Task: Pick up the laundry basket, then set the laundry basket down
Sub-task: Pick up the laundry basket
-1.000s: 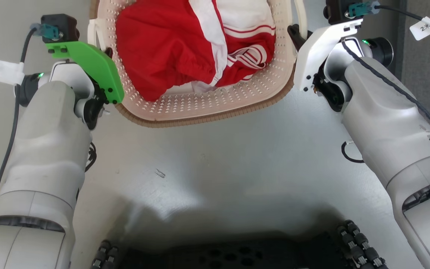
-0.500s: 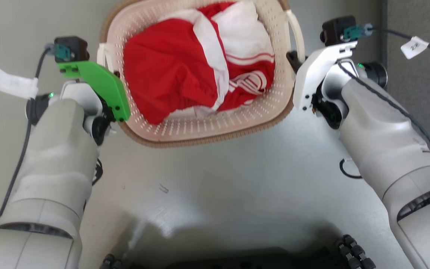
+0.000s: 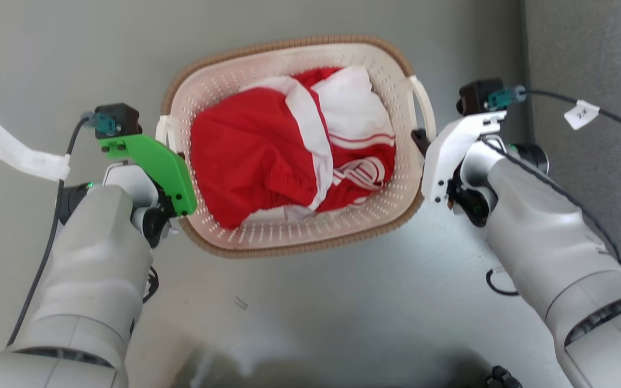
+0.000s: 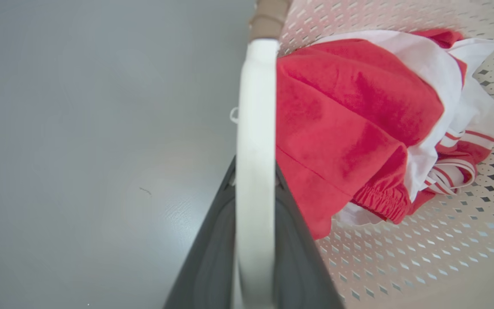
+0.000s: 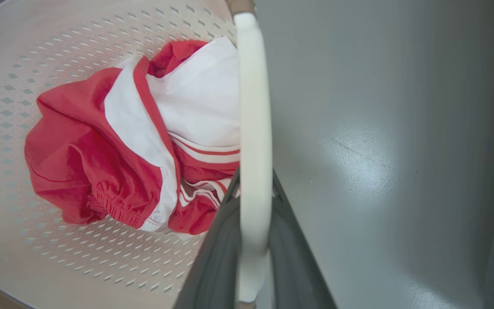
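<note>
We hold the laundry basket (image 3: 294, 245) between our arms over the grey floor (image 3: 370, 312); we cannot tell whether it touches. Our left gripper (image 4: 255, 180) clamps its left loop handle (image 4: 255, 107), and our right gripper (image 5: 253, 180) clamps its right loop handle (image 5: 253, 107). A red-and-white garment (image 3: 256, 156) lies inside.

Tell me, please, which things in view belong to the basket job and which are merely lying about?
Job in hand: laundry basket; left gripper, shut on the left handle; right gripper, shut on the right handle.

Just there: red-and-white clothing in the basket; white tape on the left cable; paper tag on the right cable.
</note>
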Available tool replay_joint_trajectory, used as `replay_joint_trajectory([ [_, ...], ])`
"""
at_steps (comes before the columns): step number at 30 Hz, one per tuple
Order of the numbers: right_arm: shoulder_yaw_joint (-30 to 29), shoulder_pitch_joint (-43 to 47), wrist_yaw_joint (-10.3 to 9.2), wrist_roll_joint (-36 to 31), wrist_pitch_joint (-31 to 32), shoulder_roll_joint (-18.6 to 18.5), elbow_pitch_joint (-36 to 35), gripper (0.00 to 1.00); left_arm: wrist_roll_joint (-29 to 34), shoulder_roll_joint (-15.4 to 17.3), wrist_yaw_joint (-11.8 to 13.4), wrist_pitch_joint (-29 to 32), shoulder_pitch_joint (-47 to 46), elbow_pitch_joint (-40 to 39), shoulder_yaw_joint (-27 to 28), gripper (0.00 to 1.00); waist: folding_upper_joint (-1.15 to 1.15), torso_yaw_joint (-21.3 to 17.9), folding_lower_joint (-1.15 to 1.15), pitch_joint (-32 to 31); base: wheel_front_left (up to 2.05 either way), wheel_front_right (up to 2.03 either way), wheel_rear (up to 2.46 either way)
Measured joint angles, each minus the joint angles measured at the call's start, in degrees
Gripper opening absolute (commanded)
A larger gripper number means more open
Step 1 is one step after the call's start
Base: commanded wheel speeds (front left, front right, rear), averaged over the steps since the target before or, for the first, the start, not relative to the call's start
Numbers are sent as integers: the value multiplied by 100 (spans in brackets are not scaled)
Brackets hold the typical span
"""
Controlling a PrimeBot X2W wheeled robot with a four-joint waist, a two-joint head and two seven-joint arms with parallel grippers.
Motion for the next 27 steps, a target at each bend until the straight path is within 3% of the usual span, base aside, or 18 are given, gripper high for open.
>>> replay_joint_trajectory([
  [27, 237, 1239, 101, 510, 576, 92, 215, 0, -385, -66, -7, 600, 1266, 136, -111, 0, 0, -31, 0, -1808, 0, 0, 0],
])
